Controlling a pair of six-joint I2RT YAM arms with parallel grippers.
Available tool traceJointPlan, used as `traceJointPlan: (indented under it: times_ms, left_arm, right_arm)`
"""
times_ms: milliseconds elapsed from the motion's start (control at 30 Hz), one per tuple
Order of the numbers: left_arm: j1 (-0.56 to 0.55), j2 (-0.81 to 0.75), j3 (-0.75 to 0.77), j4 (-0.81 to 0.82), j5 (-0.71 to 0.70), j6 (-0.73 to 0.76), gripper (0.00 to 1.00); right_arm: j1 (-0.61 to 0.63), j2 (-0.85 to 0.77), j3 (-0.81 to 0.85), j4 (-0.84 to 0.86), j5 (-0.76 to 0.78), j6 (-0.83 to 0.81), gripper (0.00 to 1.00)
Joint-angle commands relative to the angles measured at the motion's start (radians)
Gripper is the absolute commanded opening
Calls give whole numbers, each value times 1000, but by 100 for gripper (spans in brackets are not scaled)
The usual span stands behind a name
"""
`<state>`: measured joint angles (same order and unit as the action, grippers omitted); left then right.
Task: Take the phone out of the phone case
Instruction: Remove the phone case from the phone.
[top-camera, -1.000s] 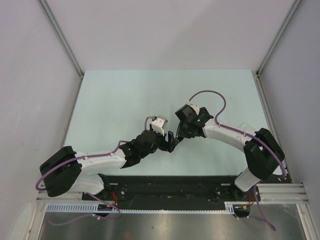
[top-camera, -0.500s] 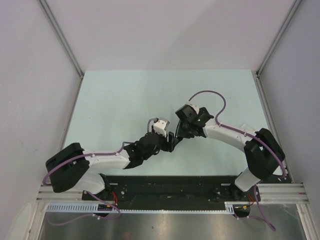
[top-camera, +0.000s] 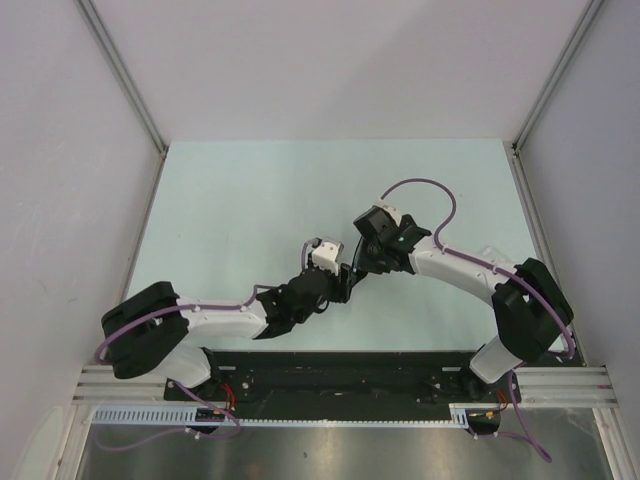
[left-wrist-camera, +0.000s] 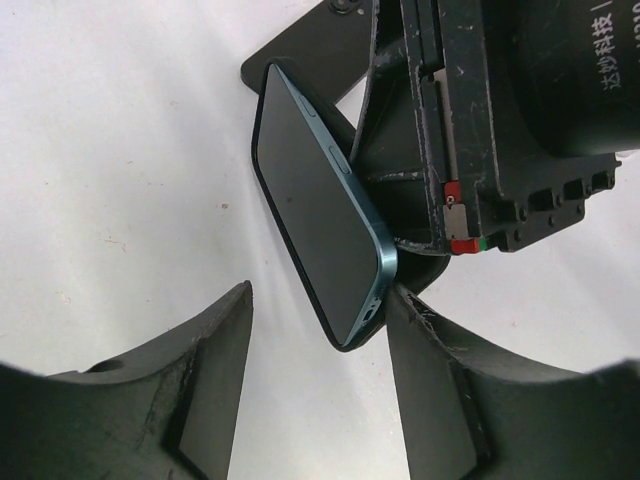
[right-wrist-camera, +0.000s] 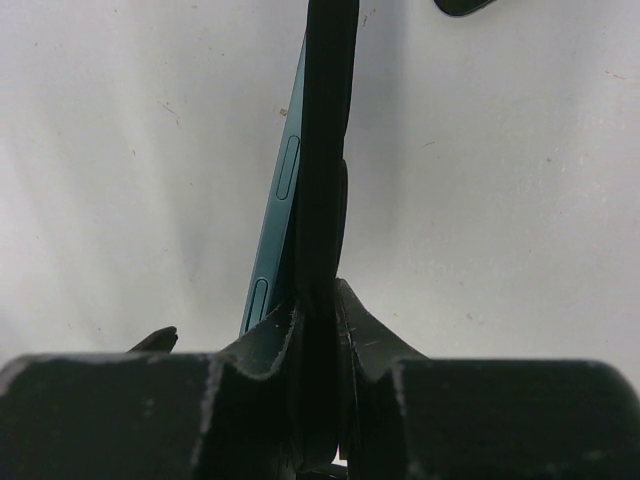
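Well, bare surface (top-camera: 220, 215) lies all round; reaching inward, my right gripper (right-wrist-camera: 318, 310) pinches the phone case (right-wrist-camera: 328, 100), my left gripper (left-wrist-camera: 320, 300) half-wide astride the phone (left-wrist-camera: 315, 210).

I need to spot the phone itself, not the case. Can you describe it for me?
Near the middle of the pale green table the two arms meet; the right gripper pinches a flat black case on edge. The phone leans out of it between the open fingers of the left gripper: dark glass face, teal rim with side buttons.
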<state>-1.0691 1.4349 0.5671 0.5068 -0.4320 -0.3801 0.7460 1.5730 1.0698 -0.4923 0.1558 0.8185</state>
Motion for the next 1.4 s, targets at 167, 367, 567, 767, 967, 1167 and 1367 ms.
traceJointPlan:
  times_ms: [167,367,567,767,967,1167,1367]
  left_arm:
    - [1,-33,11,-5,-148,10,58]
    - [1,27,56,19,-183,66,52]
    - [0,88,94,12,-275,73,42]
    - [0,130,152,4,-324,141,48]
    - [1,162,172,29,-313,149,51]
    - [27,159,163,47,-257,126,39]
    - [50,111,136,45,-232,104,9]
  right_arm:
    - [13,-60,45,41,-12,4,0]
    - [18,-70,45,54,-22,7,0]
    - [19,-90,45,35,-15,2,0]
    - [23,-99,45,43,-22,-2,0]
    - [27,-116,45,41,-27,-1,0]
    - [27,-143,45,32,-24,-1,0]
    - [21,-159,45,23,-28,-5,0]
